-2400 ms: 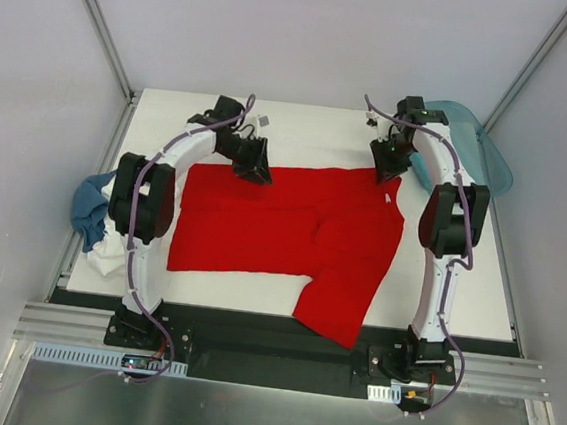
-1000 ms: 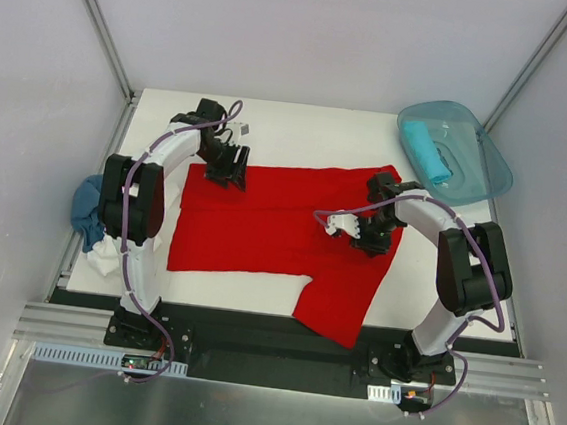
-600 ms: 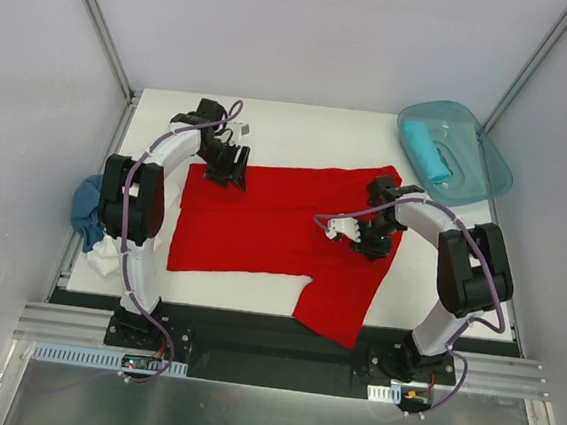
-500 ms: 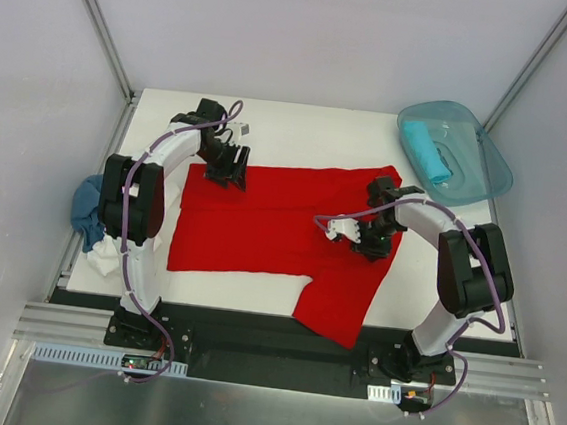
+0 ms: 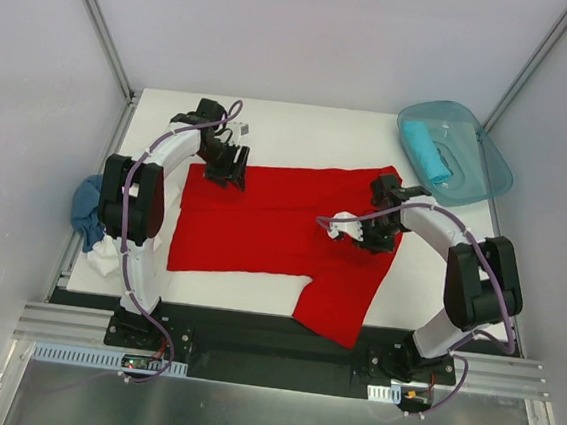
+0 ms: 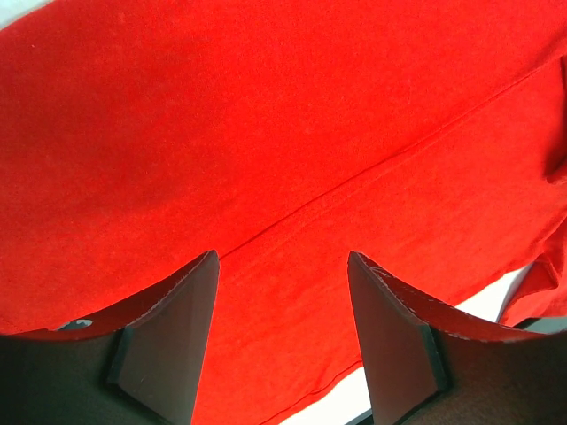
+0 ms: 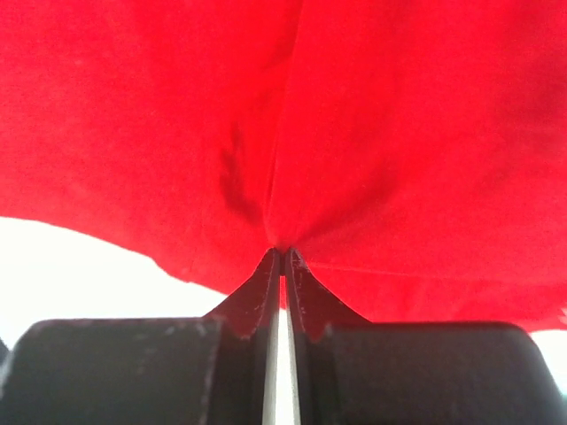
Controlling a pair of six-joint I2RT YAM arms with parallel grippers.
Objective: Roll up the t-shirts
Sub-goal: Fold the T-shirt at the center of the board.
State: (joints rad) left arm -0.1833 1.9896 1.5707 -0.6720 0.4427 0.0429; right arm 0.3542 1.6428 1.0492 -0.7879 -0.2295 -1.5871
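The red t-shirt lies spread on the white table, one part hanging toward the near edge. My left gripper is open at the shirt's far left corner, its fingers wide apart over red cloth and holding nothing. My right gripper is shut on a pinch of the red shirt near its right edge, the cloth puckering into the jaws. A rolled turquoise shirt lies in the tub. Blue and white shirts are heaped at the table's left edge.
A translucent teal tub stands at the far right corner. White table surface shows beyond the shirt and to its right. Metal frame posts run up at both far corners.
The right gripper left the shirt's far edge. The left drew back to the far left corner and has held still. The right swung onto the shirt's right side and edged slightly right.
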